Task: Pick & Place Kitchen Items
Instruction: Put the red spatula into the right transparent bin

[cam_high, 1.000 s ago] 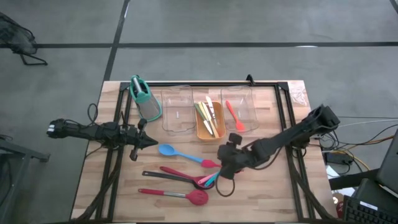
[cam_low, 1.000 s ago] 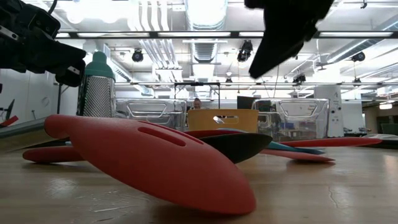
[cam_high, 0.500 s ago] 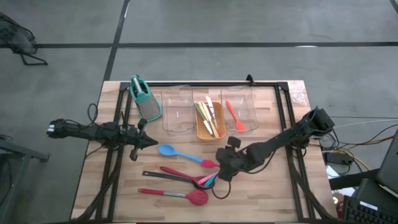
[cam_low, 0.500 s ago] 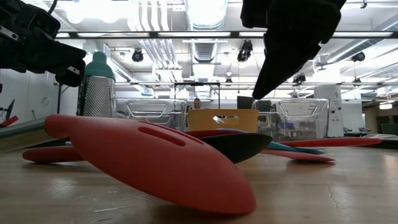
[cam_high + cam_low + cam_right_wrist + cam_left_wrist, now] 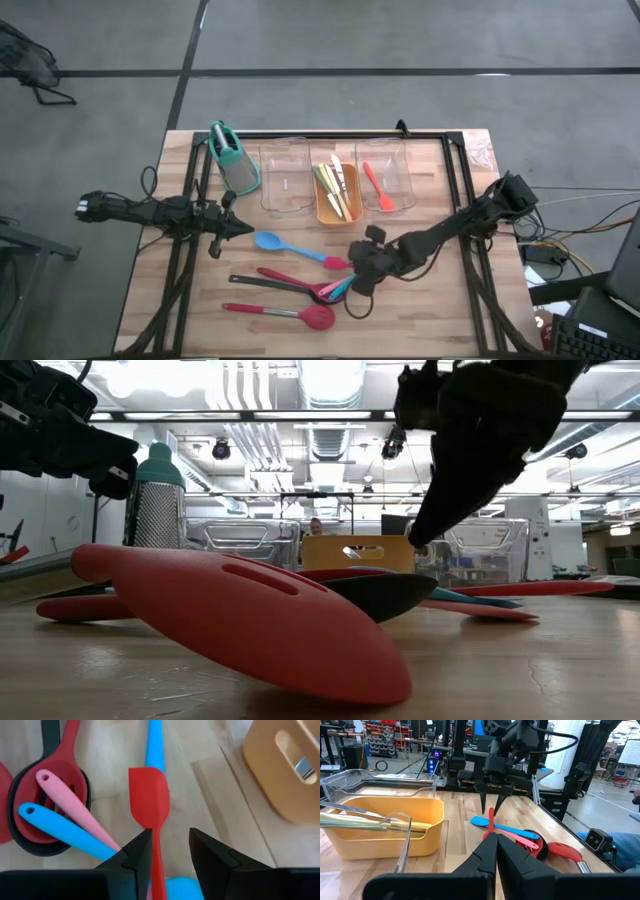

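The kitchen items lie loose on the table's near middle. They are a blue spoon [image 5: 268, 241], a red spatula [image 5: 148, 790], pink [image 5: 65, 802] and light-blue [image 5: 60, 827] utensils with their ends in a red spoon [image 5: 290, 285] lying on a black ladle, and another red spoon [image 5: 318, 318]. My right gripper [image 5: 167, 855] stands open just above the red spatula [image 5: 491, 820], slanting down, one finger on each side of its handle. My left gripper [image 5: 496, 845] waits shut at the table's left [image 5: 240, 228].
At the far side stand a teal-and-grey grater [image 5: 232, 157], two clear trays [image 5: 285, 178] [image 5: 385, 175] and an orange tray [image 5: 338, 195] with several utensils in it. A black frame [image 5: 460, 200] runs along the table's edges. Bare wood lies near the front right.
My right gripper has come down toward the red spatula and the pile of utensils, tipping more steeply downward. The utensils have not moved.
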### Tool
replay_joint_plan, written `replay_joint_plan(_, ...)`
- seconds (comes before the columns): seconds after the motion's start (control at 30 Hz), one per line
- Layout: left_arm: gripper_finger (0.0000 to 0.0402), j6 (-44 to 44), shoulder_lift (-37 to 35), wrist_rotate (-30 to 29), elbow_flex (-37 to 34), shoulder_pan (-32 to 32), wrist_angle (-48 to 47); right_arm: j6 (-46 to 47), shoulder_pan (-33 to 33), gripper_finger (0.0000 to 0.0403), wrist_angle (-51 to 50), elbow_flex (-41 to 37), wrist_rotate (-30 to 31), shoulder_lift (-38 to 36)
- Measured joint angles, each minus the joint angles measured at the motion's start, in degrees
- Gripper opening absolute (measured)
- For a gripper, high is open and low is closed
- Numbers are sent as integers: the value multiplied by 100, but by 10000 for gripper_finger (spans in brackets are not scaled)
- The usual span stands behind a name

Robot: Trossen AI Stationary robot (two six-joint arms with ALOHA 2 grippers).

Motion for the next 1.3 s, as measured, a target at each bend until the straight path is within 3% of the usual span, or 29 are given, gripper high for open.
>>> replay_joint_plan(0.27, 12, -2, 0, -1, 2, 0, 0, 115, 38, 160, 864, -458, -186, 0)
replay_joint_plan(0.63, 12, 0, 0, 0, 2, 0, 0, 133, 103, 187, 958, -576, -194, 0)
replay_joint_plan(0.93, 12, 0, 0, -1, 1, -2, 0, 189, 136, 167, 1301, -576, -256, 529)
replay_joint_plan(1.3, 12, -2, 2, -1, 0, -2, 0, 204, 138, 117, 1311, -574, -237, 531)
